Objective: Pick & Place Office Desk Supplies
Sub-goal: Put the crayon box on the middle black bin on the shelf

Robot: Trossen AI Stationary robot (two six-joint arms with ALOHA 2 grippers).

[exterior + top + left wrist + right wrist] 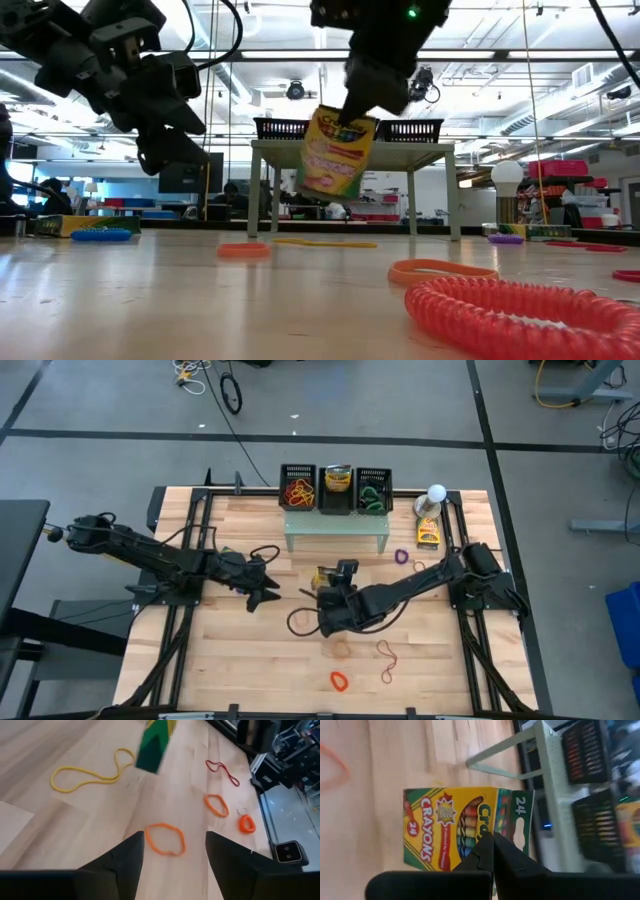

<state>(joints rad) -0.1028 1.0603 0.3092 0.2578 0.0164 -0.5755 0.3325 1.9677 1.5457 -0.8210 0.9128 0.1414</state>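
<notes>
Overhead, the right gripper (328,582), clenched on the crayon box (325,575), mostly hid it; the left gripper (274,593) gaped empty.

Left hand (268,596) left of desk (250,670) centre, fingers spread, holding nothing. Right hand (335,582) mid-desk, closed on yellow crayon box (325,576). Three black bins (338,490) in a row on pale green stand (336,528) at far edge. White ball-topped object (436,494) and second box (429,533) far right. Orange loop (340,681) and red band (386,659) at near side, purple loop (402,556) right of stand.
</notes>
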